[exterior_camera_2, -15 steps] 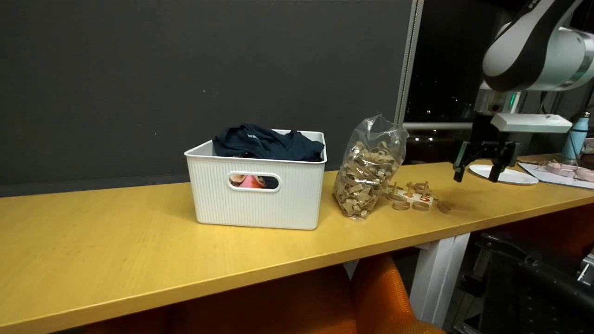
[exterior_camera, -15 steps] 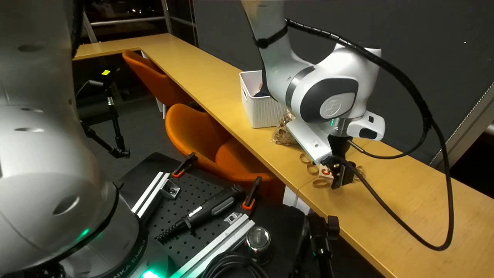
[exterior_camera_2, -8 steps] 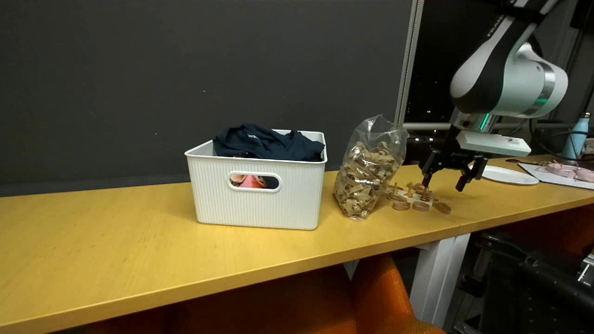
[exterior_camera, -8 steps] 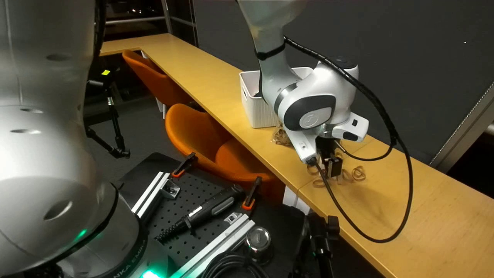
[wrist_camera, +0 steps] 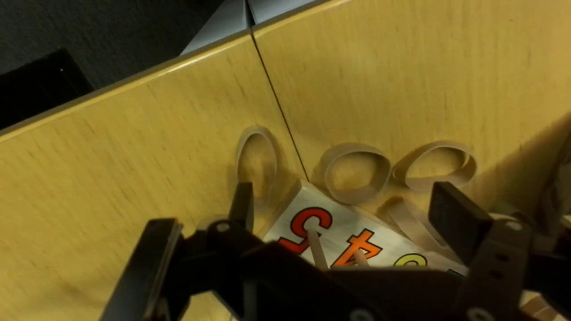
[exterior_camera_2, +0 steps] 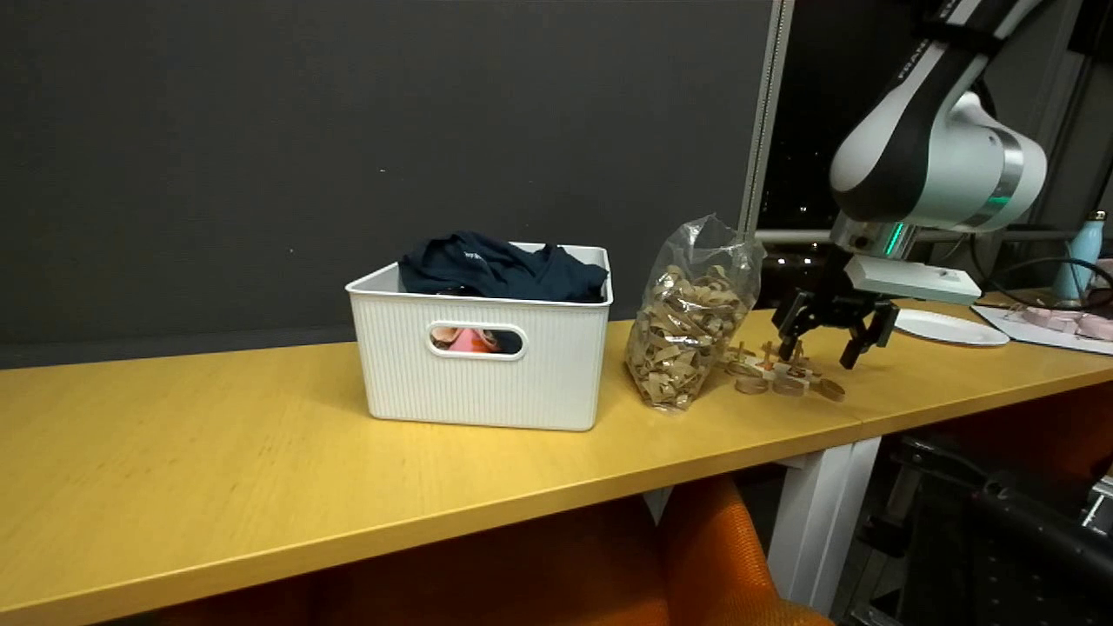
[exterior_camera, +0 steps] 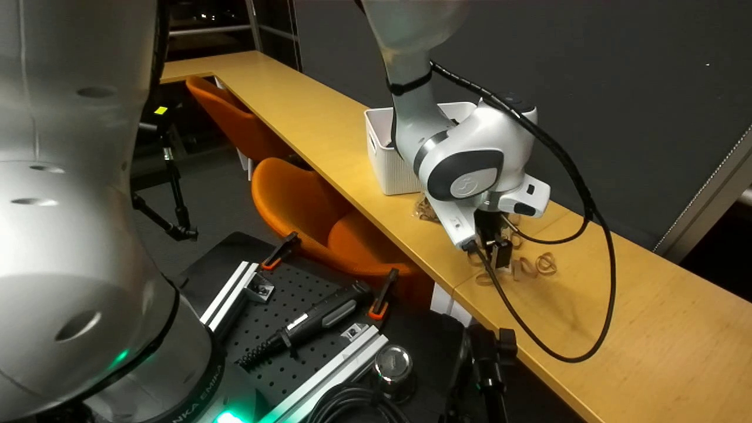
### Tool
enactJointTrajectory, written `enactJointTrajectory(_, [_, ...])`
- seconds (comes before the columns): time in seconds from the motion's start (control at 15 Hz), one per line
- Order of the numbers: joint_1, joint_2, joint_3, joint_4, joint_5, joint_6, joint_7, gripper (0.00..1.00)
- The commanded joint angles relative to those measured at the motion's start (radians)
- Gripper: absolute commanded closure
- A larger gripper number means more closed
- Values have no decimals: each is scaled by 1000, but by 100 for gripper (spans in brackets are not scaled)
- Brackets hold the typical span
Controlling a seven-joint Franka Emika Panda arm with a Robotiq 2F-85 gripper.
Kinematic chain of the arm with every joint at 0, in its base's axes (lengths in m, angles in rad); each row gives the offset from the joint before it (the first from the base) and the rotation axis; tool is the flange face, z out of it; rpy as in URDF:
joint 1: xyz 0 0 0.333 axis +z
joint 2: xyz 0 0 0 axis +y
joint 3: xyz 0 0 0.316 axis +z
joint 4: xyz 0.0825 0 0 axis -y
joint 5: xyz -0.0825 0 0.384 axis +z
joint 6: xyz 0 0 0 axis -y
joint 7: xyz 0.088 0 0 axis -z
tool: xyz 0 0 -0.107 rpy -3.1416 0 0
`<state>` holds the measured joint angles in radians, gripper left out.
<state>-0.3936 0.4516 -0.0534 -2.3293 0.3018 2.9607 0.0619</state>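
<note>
Long yellow wooden table [exterior_camera_2: 217, 469] with, mid-frame in an exterior view, a white ribbed plastic basket [exterior_camera_2: 483, 391] and a clear plastic bag [exterior_camera_2: 693, 317] to its right.

Farther right there, the black two-fingered gripper [exterior_camera_2: 817, 359] is spread wide. Between its tips, low in the wrist view, shows a numbered flat white board [wrist_camera: 337, 243] with thin wooden pegs [wrist_camera: 317, 249]; I cannot tell whether the gripper touches them. Loops of flat tan band [wrist_camera: 357, 195] lie beside the board, several just above it in that view, and more lie in the bag.
</note>
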Motion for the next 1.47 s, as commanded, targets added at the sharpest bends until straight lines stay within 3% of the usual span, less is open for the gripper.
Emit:
enactJointTrajectory(0.0, [8, -1, -7, 1, 6, -3, -4, 0])
enactJointTrajectory(0.53, [-2, 110, 16, 136, 16, -38, 14, 0])
enactJointTrajectory(1.4, [53, 164, 0, 168, 14, -116, 60, 0])
